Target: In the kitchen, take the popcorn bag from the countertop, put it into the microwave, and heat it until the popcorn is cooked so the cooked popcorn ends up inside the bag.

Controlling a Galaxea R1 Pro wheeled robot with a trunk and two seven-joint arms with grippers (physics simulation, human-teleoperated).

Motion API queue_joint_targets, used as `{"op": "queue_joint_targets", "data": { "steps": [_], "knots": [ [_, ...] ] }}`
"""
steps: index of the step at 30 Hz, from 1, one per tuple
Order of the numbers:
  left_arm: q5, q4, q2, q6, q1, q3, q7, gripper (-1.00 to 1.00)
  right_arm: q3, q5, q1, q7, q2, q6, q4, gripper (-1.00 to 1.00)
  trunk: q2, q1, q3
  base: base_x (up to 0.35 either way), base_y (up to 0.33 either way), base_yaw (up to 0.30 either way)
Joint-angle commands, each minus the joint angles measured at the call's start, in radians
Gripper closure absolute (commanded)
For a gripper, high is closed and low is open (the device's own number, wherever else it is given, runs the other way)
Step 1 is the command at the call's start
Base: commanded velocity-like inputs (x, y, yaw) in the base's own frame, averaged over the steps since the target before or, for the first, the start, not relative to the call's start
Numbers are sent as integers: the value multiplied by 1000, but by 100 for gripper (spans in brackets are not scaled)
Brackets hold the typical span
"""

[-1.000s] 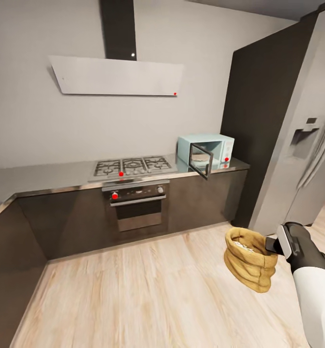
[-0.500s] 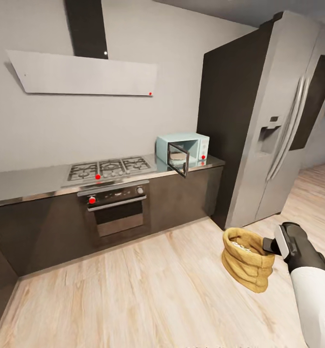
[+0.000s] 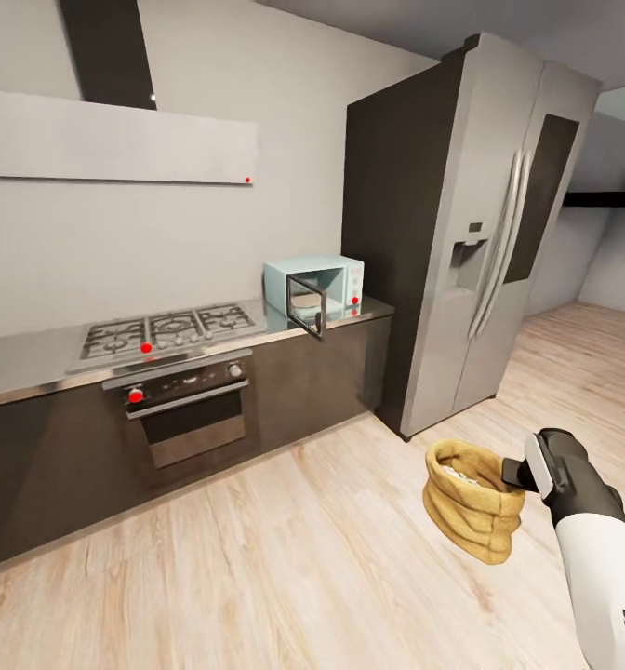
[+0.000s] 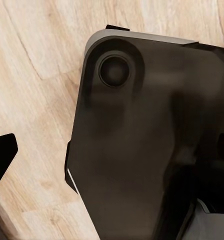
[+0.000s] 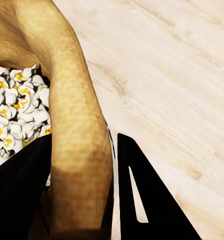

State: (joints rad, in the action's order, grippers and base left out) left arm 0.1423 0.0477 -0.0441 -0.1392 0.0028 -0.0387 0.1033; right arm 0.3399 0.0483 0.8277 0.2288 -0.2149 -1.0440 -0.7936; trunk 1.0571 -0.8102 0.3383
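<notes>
Right gripper [image 3: 517, 472] is clamped on the rolled rim of the popcorn bag [image 3: 473, 501], one finger inside the mouth and one [image 5: 147, 200] outside, holding the sack in the air above the wooden floor [image 3: 285, 568]. Through the open mouth the right wrist view shows the popcorn [image 5: 17, 115], white and yellow pieces filling the sack; its lower part is hidden behind the dark inner finger. Of the left gripper, both black fingertips appear wide apart at the picture's opposite edges, with a dark housing between them, so it is open. Farther off, the microwave [image 3: 314, 288] stands on the countertop [image 3: 24, 358] with its door swung open; something pale sits inside, too small to identify. Beside it rises a steel fridge [image 3: 485, 233]
</notes>
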Motion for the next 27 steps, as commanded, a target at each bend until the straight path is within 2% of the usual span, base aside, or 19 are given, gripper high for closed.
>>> {"op": "queue_joint_targets", "data": {
  "steps": [1, 10, 24, 27],
  "knots": [
    [5, 1, 0, -2, 0, -3, 1, -100, 1, 6, 1, 6, 0, -3, 0, 100, 1, 0, 1, 0, 0, -16],
    [6, 1, 0, 1, 0, -4, 1, -100, 2, 3, 1, 6, -1, -3, 3, 100, 1, 0, 1, 39, -14, -2],
    [8, 0, 1, 7, 0, -3, 1, -100, 1, -4, 1, 7, 1, -3, 2, 100, 1, 0, 1, 275, -160, 0],
    [8, -1, 1, 8, 0, -3, 1, -100, 1, -3, 1, 7, 10, -3, 2, 100, 1, 0, 1, 282, -206, 0]
  ]
}}
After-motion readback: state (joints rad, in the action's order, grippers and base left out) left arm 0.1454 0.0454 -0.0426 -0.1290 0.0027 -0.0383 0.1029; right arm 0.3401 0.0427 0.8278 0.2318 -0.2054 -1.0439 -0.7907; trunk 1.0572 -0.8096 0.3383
